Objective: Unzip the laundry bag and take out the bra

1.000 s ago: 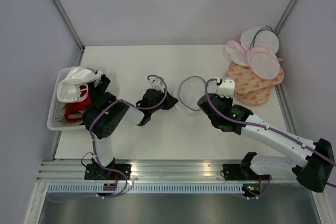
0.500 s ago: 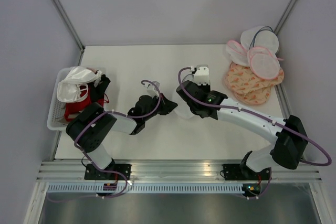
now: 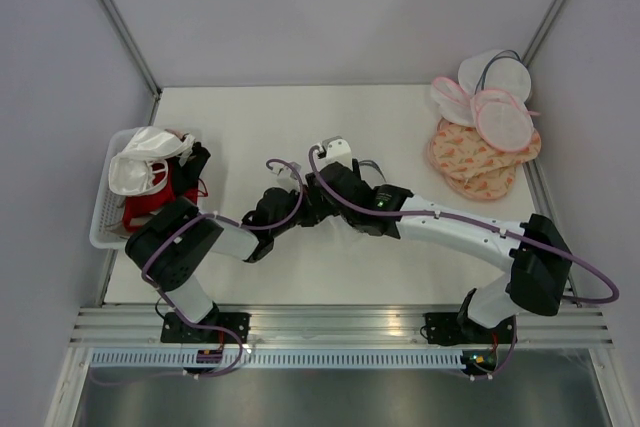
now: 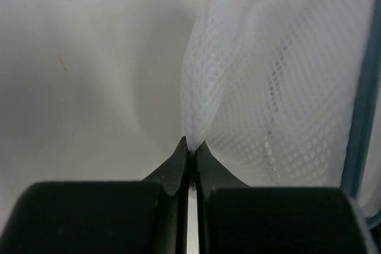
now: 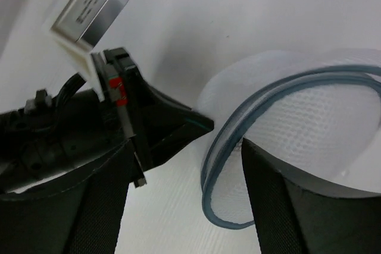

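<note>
The laundry bag [image 4: 280,81] is white mesh with a blue-grey zipper rim [image 5: 221,159]. My left gripper [image 4: 191,145] is shut on a pinched fold of its mesh. My right gripper [image 5: 184,200] is open, its fingers [image 5: 286,206] standing either side of the rim's near loop without touching it, just beside the left gripper's black tip [image 5: 178,124]. In the top view both grippers meet at mid-table, the left gripper [image 3: 305,205] under the right wrist, and they cover most of the bag. The bra is hidden.
A white basket [image 3: 104,219] with white and red garments sits at the table's left edge. Peach patterned bags [image 3: 478,162] and pink-rimmed round bags [image 3: 502,119] are piled at the back right corner. Grey walls close in the table.
My right arm has swung left across the table to the left gripper, and its jaws have opened. The left gripper stays shut on the mesh.
</note>
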{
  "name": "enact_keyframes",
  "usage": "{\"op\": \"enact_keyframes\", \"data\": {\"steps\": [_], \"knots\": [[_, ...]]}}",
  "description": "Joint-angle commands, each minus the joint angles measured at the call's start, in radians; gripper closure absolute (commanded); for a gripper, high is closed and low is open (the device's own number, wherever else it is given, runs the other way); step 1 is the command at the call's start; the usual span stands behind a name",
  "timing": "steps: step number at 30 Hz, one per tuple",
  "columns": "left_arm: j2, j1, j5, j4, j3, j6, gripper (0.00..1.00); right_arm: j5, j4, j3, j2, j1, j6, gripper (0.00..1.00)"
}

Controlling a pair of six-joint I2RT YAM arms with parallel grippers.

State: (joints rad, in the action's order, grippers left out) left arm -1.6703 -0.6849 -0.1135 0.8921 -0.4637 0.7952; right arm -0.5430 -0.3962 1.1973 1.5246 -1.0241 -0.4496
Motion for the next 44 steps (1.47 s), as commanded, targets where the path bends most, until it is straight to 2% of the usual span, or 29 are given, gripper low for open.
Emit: {"op": "enact_keyframes", "data": {"steps": [1,3,5,10,13,15,18,21,24,31,33,38,44], "knots": [[0.020,-0.008,0.008,0.065,0.008,0.033,0.98,0.250,0.106,-0.050,-0.062,0.002,0.029,0.20],[0.017,-0.008,0.008,0.074,0.014,0.036,0.98,0.261,0.122,-0.089,-0.093,0.010,0.012,0.09],[0.011,-0.008,0.012,0.076,0.019,0.041,0.98,0.246,0.137,-0.123,-0.159,0.035,-0.006,0.04],[-0.002,-0.008,0.008,0.103,0.034,0.053,0.98,0.048,0.139,-0.220,-0.369,0.052,-0.035,0.02],[-0.006,-0.008,0.000,0.114,0.042,0.059,0.98,-0.104,-0.007,-0.165,-0.376,0.062,-0.075,0.02],[-0.003,-0.008,0.000,0.120,0.048,0.064,0.98,-0.172,-0.226,-0.080,-0.304,0.076,-0.137,0.02],[0.004,-0.008,0.000,0.123,0.054,0.070,0.98,-0.138,-0.274,-0.045,-0.251,0.076,-0.193,0.02],[0.009,-0.010,-0.002,0.123,0.059,0.073,0.98,-0.004,-0.133,-0.122,-0.267,0.076,-0.204,0.02],[0.023,-0.011,0.003,0.119,0.068,0.075,0.98,0.054,-0.075,-0.136,-0.244,0.076,-0.239,0.02],[0.052,-0.022,0.021,0.081,0.068,0.062,0.98,0.097,-0.036,-0.148,-0.184,0.061,-0.285,0.02],[0.057,-0.022,0.023,0.076,0.071,0.062,0.98,0.116,0.008,-0.180,-0.211,0.058,-0.276,0.02],[0.061,-0.022,0.025,0.070,0.077,0.059,0.98,0.081,-0.006,-0.191,-0.280,0.045,-0.259,0.02],[0.055,-0.022,0.025,0.059,0.063,0.059,0.98,0.081,-0.038,-0.169,-0.273,0.044,-0.253,0.02]]}}
